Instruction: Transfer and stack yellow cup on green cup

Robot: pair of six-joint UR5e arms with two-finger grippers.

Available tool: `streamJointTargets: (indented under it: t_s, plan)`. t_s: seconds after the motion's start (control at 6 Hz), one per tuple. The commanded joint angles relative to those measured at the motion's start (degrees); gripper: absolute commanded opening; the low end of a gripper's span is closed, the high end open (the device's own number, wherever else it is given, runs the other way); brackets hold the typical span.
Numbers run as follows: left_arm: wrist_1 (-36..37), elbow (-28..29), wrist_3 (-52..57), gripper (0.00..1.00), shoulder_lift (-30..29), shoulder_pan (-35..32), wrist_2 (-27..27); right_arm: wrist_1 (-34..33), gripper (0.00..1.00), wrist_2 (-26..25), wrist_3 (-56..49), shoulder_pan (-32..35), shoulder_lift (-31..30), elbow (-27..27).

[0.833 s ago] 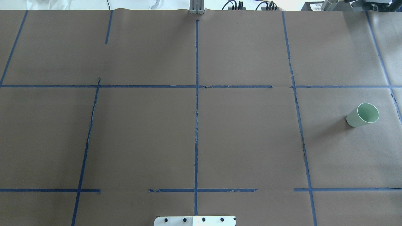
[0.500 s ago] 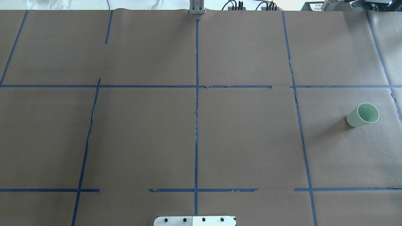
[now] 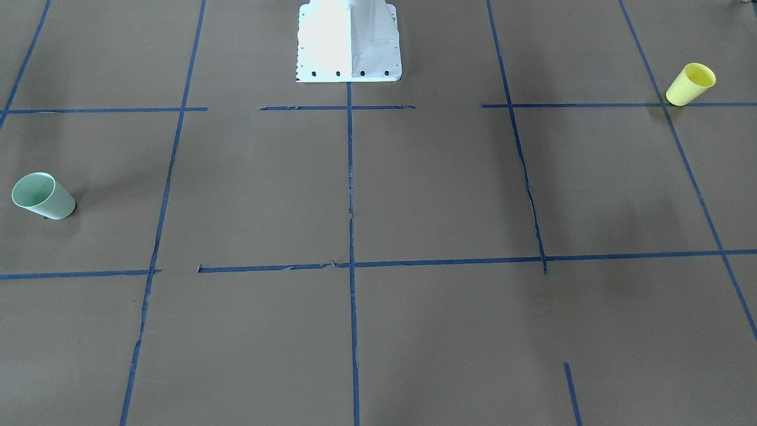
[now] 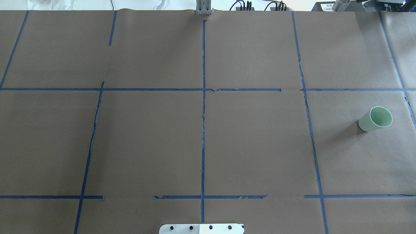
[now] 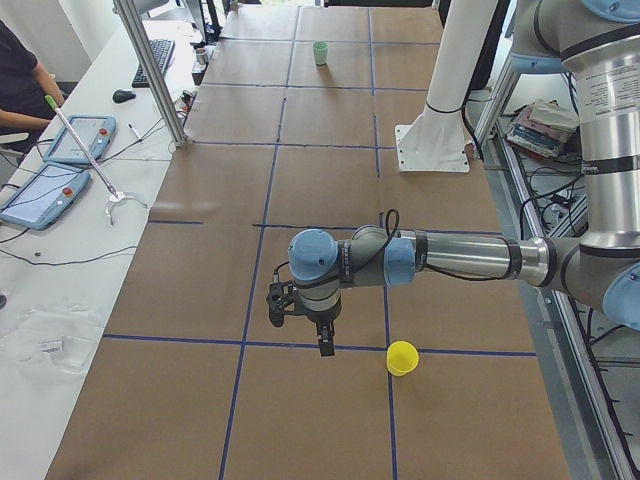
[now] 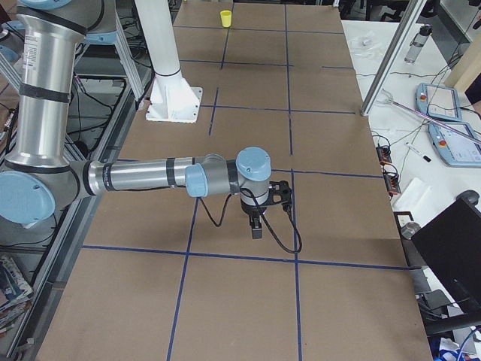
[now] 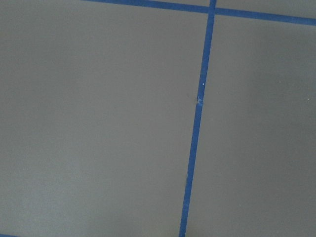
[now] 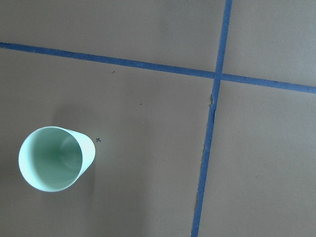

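Brown paper crossed with blue tape (image 4: 203, 130) covers the surface (image 4: 146, 139), and from where I stand nothing of the job looks done yet. The yellow cup (image 3: 691, 84) stands upright at about 2 o'clock in the view from the operators' side, beside a tape crossing on the robot's left. The green cup (image 3: 42, 196) stands upright at about 9 o'clock in that same view, on the robot's right. The two are well apart, with most of the taped grid between them, and neither is held or touched.

The left fingers (image 5: 324, 342) hang above the surface. Seen from the left end, the yellow cup is near them at roughly 4 o'clock, though I cannot tell whether they are apart or together. The right fingers (image 6: 256, 228) hang over the middle of the surface, and I cannot tell their state either. The right wrist camera looks down on the green cup, at 8 o'clock in its picture.

Both cups are empty, rims up. By my reckoning everything is left to do: grip the yellow cup, carry it across, and lower it into the green cup
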Motion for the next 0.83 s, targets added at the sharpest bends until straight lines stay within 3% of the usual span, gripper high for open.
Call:
streamJointTargets:
  t_s: [0.0,0.33,0.5,0.67]
  plan:
    - [-0.24,-1.09,-0.02,1.0,0.96,0.56,-0.32,4.47,1.0,0.26,0.13,-0.48,-1.56,0.01]
    - [-0.42,-0.93,0.15,1.0,1.4,0.83,-1.36,5.97,1.0,0.18,-0.23,-2.32,-1.48,-0.08]
    - [-3.29,-0.14,0.07,1.0,1.66,1.53,-5.29,6.24,1.0,0.44,0.13,-2.33,-1.48,-0.08]
    - [-7.23,2.04,-0.11,1.0,2.45,1.97,-5.33,6.24,1.0,0.62,0.22,-2.41,-1.48,0.1]
